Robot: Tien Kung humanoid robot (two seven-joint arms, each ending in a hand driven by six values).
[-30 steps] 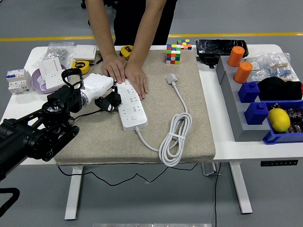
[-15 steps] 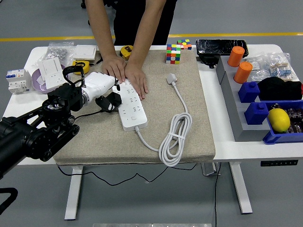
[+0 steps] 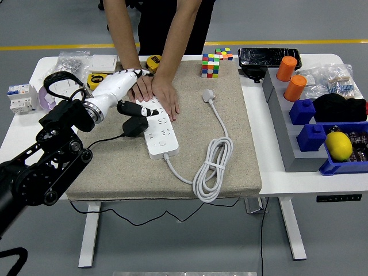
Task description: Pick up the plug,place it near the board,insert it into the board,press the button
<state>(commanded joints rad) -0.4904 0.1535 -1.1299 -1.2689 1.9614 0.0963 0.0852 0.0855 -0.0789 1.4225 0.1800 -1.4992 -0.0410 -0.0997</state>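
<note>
A white power strip (image 3: 160, 133) lies on the beige mat (image 3: 230, 172), with its far end held down by a person's two hands (image 3: 154, 91). My left hand (image 3: 138, 115) reaches in from the left and hovers over the strip's left edge. Its fingers are open above a black plug (image 3: 133, 125), whose black cable (image 3: 106, 139) trails left across the mat. The plug sits right against the strip's left side. The strip's own white cord (image 3: 214, 167) coils to the right and ends in a white plug (image 3: 208, 95). My right arm is out of view.
Rubik's cubes (image 3: 210, 65) stand at the mat's far edge. A grey rack with orange cups (image 3: 295, 87), blue bins (image 3: 313, 137) and a lemon (image 3: 339, 145) fills the right side. Tape measures (image 3: 98, 80), switch parts (image 3: 22, 96) and a purple bowl (image 3: 49, 100) crowd the far left.
My left hand has lifted and rotated, moving up and right toward the person's hands; its wrist now points higher. The black plug has stayed beside the strip. The person's hands have not moved.
</note>
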